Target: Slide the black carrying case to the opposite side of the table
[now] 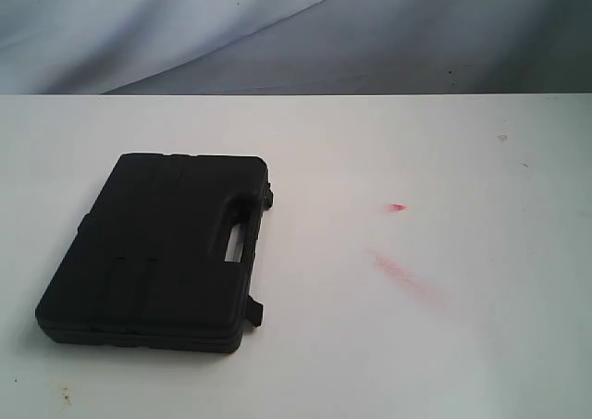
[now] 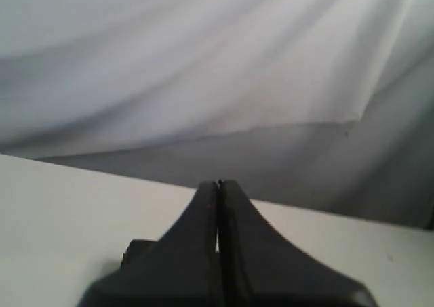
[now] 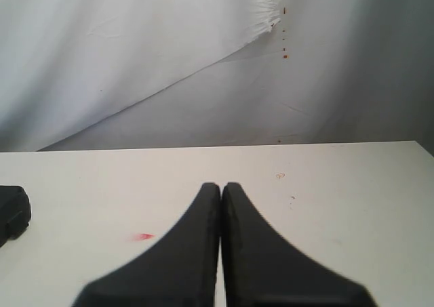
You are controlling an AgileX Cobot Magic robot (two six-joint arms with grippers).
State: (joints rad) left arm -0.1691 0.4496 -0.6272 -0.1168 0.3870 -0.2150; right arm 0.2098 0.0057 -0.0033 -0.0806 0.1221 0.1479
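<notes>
The black carrying case (image 1: 157,252) lies flat on the left half of the white table (image 1: 444,345), its handle slot facing right. Neither gripper shows in the exterior view. In the left wrist view my left gripper (image 2: 218,183) is shut with nothing between its fingers, and a dark corner of the case (image 2: 135,249) peeks out beside it. In the right wrist view my right gripper (image 3: 221,186) is shut and empty above the table (image 3: 339,205); a corner of the case (image 3: 13,213) shows at the frame's edge.
Red smudges (image 1: 407,276) and a small red mark (image 1: 396,207) stain the right half of the tabletop. A grey-white cloth backdrop (image 1: 277,30) hangs behind the table's far edge. The red mark (image 3: 142,236) also appears in the right wrist view.
</notes>
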